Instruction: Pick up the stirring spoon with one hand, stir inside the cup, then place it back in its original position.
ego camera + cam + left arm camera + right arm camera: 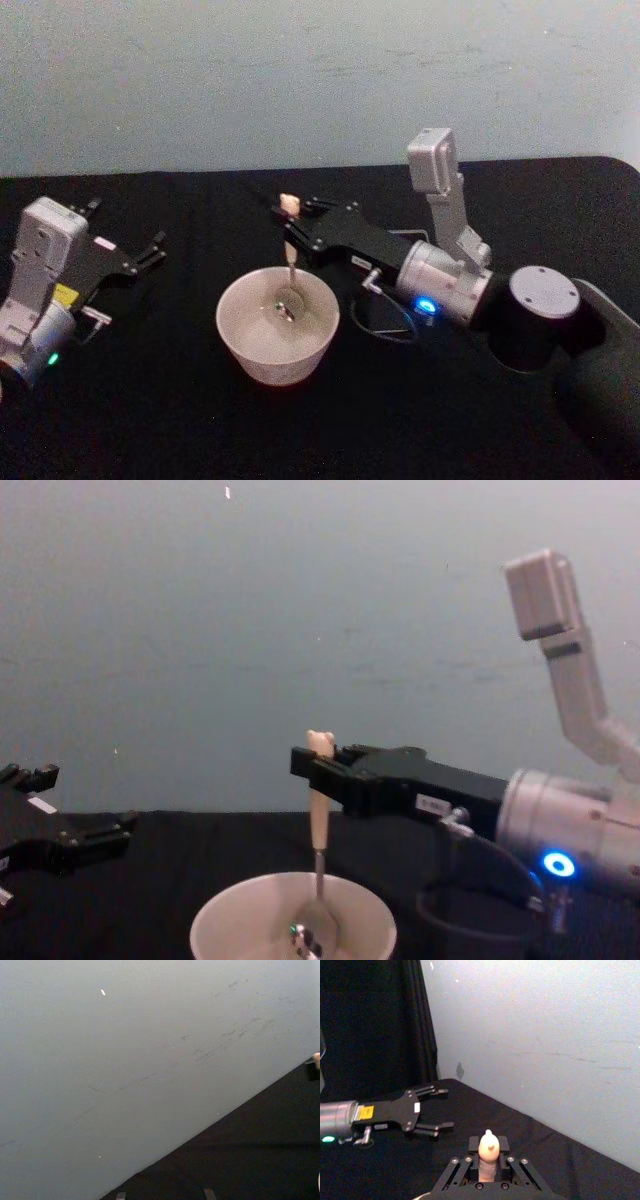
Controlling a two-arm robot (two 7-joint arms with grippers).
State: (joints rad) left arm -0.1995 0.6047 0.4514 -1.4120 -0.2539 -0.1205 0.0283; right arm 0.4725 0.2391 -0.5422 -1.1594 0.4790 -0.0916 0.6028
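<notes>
The stirring spoon (288, 262) stands upright with its metal bowl down inside the cream cup (268, 352). My right gripper (290, 224) is shut on the cream handle just below the bear head, above the cup's far rim. From the chest view the spoon (318, 825) hangs from the right gripper (318, 767) into the cup (225, 925). The right wrist view shows the bear head (488, 1146) sticking up between the fingers (515, 1172). A dark open-top holder (470, 925) sits under the right arm, partly hidden. My left gripper (125, 230) rests open at the table's left.
A black cloth (150, 420) covers the table, and a pale wall (300, 80) stands close behind it. The right arm's cable (385, 325) loops near the holder. From the right wrist view the left gripper (447, 1108) is seen open, well apart from the spoon.
</notes>
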